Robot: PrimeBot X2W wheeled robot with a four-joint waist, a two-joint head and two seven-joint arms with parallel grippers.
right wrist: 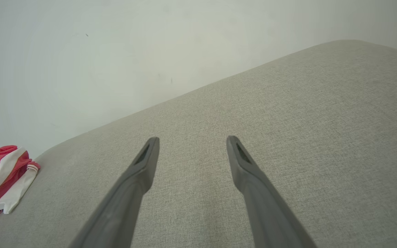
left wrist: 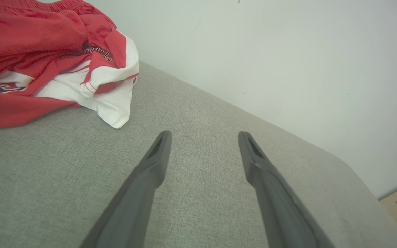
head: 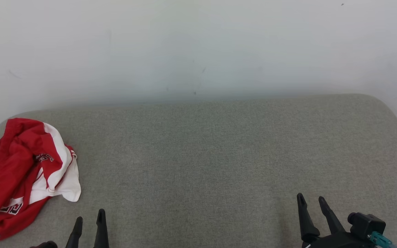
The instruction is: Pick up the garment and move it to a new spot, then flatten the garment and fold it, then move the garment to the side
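Crumpled red and white garment (head: pixel 19 172) at the far left of a grey fabric surface (head: pixel 202 155), with two empty robot grippers at the near edge.
The garment lies bunched in a heap at the surface's left end, dark lettering on its folds; just right of it, not touching, the left gripper (head: pixel 90 215) points up, fingers spread apart, holding nothing; well apart at the lower right, the right gripper (head: pixel 311 197) is likewise spread and empty; a pale wall (head: pixel 198 44) stands behind.

Head looks down, wrists low; all share the garment (head: pixel 12 165).
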